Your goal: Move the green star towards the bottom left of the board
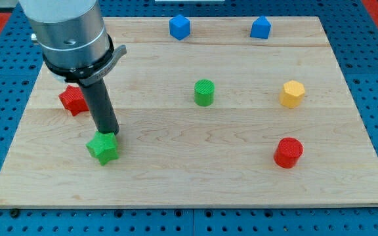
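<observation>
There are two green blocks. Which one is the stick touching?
My tip touches the green star, at the view's lower left. The green cylinder stands alone mid-board, well to the view's right.

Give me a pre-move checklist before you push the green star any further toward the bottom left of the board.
1. My tip at the green star-shaped block: ok, it sits at the star's upper edge, on the side facing the view's top.
2. Actual contact between tip and star: cannot tell.
3. Path to the bottom-left corner of the pale wooden board: ok, no block lies in between.
4. Red star-shaped block: ok, it lies toward the view's top, behind the rod.
5. Green cylinder block: ok, far off to the view's right.
6. Push angle: ok, tip is at the star's upper right.
</observation>
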Robot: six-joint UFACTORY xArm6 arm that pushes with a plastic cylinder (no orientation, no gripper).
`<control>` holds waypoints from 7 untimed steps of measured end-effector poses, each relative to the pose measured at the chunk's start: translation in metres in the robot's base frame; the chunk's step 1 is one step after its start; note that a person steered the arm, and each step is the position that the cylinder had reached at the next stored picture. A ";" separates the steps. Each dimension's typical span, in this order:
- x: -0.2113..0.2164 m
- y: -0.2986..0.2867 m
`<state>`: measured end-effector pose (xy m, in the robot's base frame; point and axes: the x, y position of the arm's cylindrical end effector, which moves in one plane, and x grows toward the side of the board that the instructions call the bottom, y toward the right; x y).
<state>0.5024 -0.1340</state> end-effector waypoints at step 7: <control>-0.085 0.029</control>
